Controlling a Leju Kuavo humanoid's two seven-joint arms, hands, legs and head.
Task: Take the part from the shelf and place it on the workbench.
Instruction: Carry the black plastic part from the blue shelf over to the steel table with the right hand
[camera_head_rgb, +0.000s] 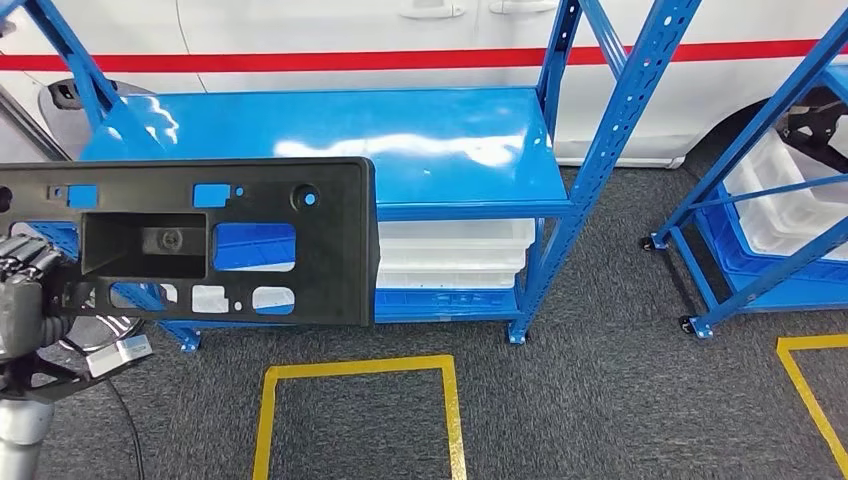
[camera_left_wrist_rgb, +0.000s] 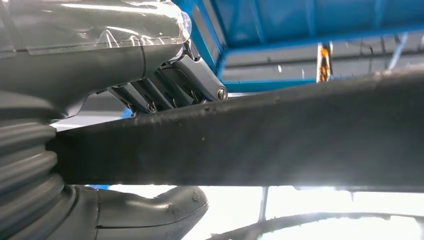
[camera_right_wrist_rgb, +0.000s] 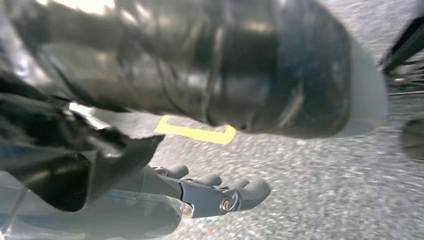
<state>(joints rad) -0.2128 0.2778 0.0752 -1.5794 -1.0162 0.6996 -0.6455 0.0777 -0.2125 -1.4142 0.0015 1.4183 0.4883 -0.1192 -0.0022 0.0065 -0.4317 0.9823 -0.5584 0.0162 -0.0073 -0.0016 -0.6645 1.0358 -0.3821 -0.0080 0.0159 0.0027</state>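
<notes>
One black part (camera_head_rgb: 200, 240) pinched in my left hand (camera_head_rgb: 25, 290) at frame left (clear of shelf (camera_head_rgb: 400, 140)); right hand (camera_right_wrist_rgb: 210, 192) hangs loosely spread, holding nothing.

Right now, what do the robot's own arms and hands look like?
The left robot hand has a grey ribbed cover, thick grey thumb and darker fingers with small metal pins, with clear plastic wrap over it. The right robot hand shows dark grey fingers, with glossy black covering above.

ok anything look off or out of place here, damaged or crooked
Nothing stands out. The black part is off the blue shelf, held level by the left hand with no visible damage. The right hand hangs over the carpet holding nothing.
</notes>
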